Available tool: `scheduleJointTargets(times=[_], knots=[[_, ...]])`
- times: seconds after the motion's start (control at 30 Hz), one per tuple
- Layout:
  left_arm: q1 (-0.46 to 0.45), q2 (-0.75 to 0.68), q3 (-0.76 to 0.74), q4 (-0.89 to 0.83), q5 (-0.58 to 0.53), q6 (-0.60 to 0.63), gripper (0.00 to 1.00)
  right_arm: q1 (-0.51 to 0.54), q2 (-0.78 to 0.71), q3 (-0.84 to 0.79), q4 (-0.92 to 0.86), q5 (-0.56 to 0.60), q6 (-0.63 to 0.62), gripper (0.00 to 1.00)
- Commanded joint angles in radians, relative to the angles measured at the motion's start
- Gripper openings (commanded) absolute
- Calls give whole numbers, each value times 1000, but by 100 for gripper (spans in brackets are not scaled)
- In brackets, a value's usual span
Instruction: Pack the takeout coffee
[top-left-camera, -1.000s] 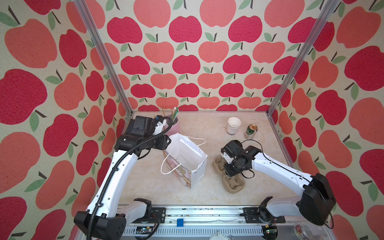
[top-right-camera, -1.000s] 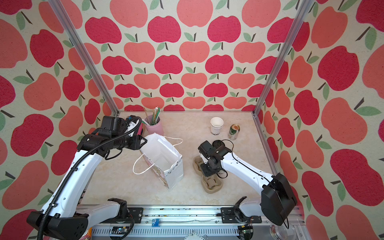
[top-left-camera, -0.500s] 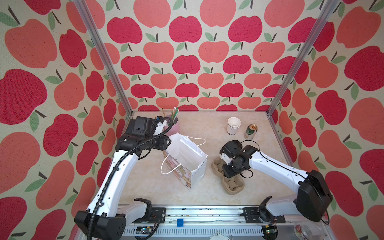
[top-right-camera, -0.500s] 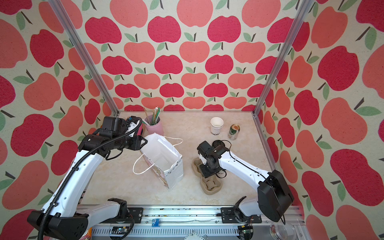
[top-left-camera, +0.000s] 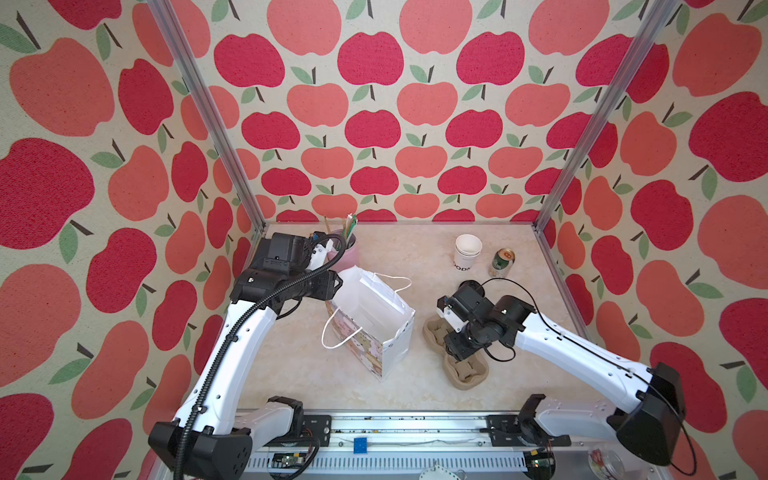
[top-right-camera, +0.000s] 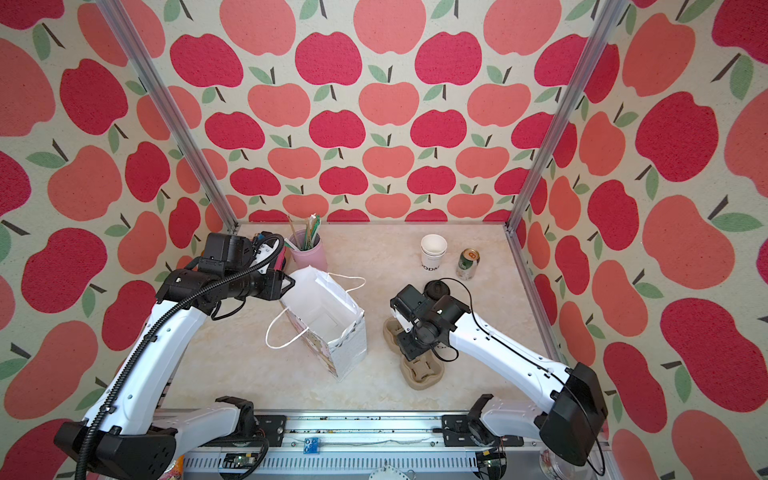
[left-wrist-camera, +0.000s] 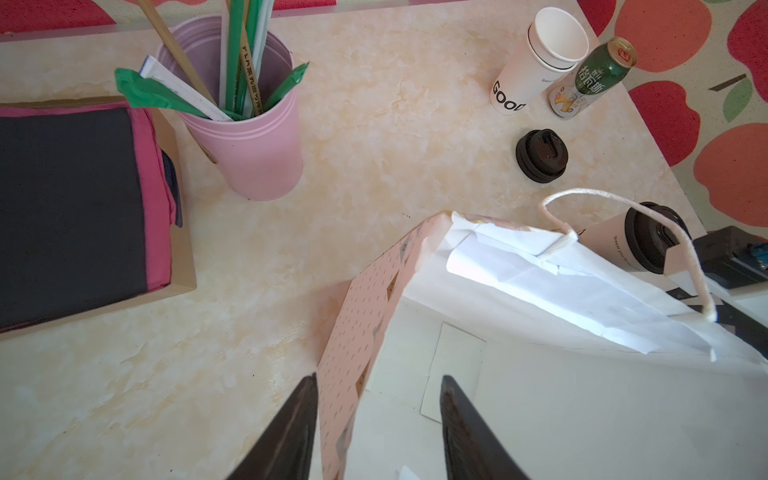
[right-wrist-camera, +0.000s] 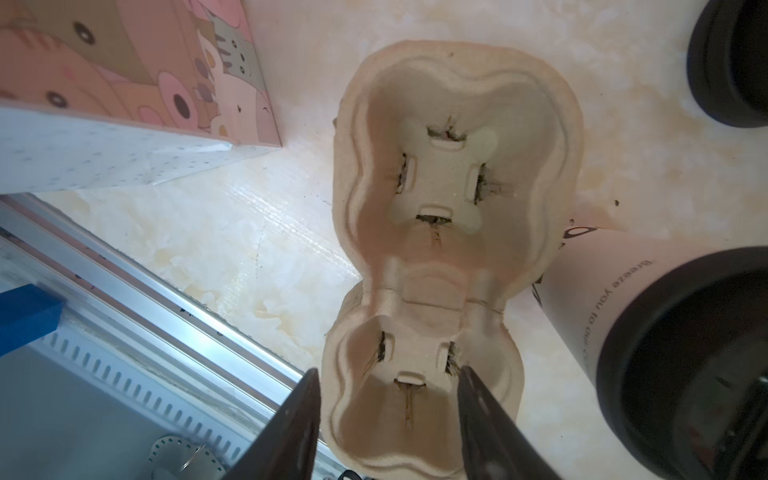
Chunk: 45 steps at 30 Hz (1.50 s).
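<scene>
1. Lighting bright, even and diffuse; both top views sharp.
2. Shadows on bench soft and faint.
3. Left wrist view: glare band inside white bag.
4. Right wrist view: near takeout coffee soft-focused, stretched at frame edge.

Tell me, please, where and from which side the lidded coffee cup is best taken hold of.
Grip the white paper wall of the coffee cup below its black lid, with the right hand level. It seems to stand upright, and the lid could pop off if pinched. The pulp carrier sits close beside it, so come from the side facing away from that.
</scene>
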<state>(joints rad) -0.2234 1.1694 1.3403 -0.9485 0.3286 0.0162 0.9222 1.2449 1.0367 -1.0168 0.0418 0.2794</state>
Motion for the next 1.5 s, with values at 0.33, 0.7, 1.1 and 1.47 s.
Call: scheduleJointTargets(times=[0.33, 0.7, 1.1, 1.47], knots=[[-1, -38, -6, 24, -5, -21, 56, 152, 51, -50, -68, 67, 105, 49], [6, -47, -10, 26, -9, -21, 57, 168, 125, -55, -57, 60, 119, 40], [12, -53, -23, 30, -3, -21, 57, 170, 124, -47, -59, 50, 123, 20], [15, -59, -27, 30, 0, -22, 57, 60, 83, -67, -21, -125, 101, 13]])
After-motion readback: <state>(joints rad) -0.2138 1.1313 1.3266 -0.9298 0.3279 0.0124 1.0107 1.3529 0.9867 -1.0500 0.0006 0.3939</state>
